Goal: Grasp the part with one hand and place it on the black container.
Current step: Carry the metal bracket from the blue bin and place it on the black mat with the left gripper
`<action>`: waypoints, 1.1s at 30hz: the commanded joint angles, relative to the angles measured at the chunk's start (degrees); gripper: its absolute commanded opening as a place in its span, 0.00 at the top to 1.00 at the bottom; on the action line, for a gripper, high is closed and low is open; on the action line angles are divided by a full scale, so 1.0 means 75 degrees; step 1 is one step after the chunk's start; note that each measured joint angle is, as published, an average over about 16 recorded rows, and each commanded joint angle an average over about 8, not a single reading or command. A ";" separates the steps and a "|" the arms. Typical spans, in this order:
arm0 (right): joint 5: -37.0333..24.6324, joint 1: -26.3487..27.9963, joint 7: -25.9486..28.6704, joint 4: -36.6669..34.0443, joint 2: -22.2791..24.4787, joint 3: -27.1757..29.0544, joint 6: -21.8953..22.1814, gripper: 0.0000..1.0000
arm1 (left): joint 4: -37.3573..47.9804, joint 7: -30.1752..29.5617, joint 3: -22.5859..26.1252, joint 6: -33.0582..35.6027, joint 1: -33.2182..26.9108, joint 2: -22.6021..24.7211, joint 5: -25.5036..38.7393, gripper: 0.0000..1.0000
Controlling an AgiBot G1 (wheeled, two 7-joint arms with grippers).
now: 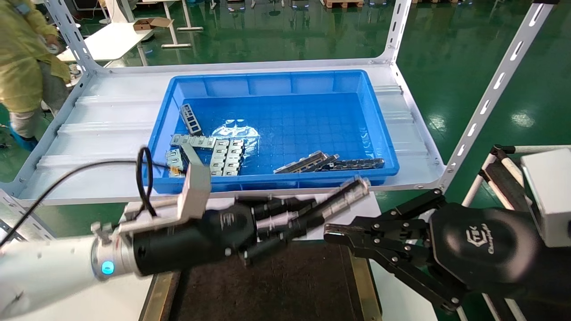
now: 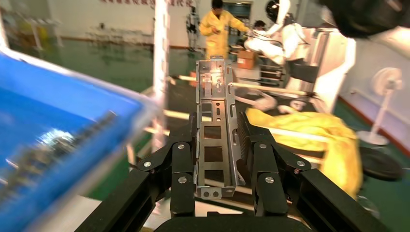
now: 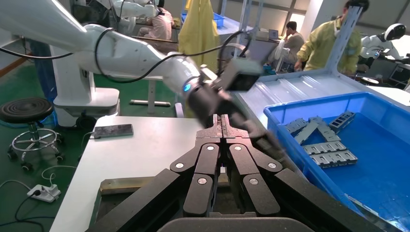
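Note:
My left gripper point(image 1: 312, 213) is shut on the part point(image 1: 350, 192), a long silver-grey trough-shaped shell with rectangular slots. It holds it in the air just in front of the blue bin's near wall, above the black container point(image 1: 285, 285), whose dark matte floor and brass-coloured side strips show at the bottom centre. In the left wrist view the part point(image 2: 216, 125) sits lengthwise between the fingers point(image 2: 181, 150), sticking out past the tips. My right gripper point(image 1: 332, 234) is shut and empty, at the container's right side, close below the part. It also shows in the right wrist view point(image 3: 222, 126).
A deep blue bin point(image 1: 374, 133) on a white metal shelf point(image 1: 111, 129) holds flat silver plates point(image 1: 223, 156) and darker slotted strips point(image 1: 330, 163). White shelf uprights point(image 1: 495, 84) stand at the right. A person in yellow point(image 1: 22, 58) stands at the far left.

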 commanded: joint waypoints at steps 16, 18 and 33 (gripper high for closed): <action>0.0001 0.0000 0.0000 0.0000 0.0000 -0.0001 0.0000 1.00 | -0.3472 -0.0830 -0.0035 -0.4073 0.3610 -0.0790 -0.0169 1.00; 0.0001 0.0000 -0.0001 0.0000 0.0000 -0.0001 0.0000 1.00 | -0.3780 -0.0822 -0.0058 -0.4943 0.3978 -0.0716 -0.0098 1.00; 0.0001 0.0001 -0.0001 0.0000 0.0001 -0.0002 0.0001 1.00 | -0.4357 -0.1353 0.0588 -0.9270 0.4875 0.0525 0.0158 1.00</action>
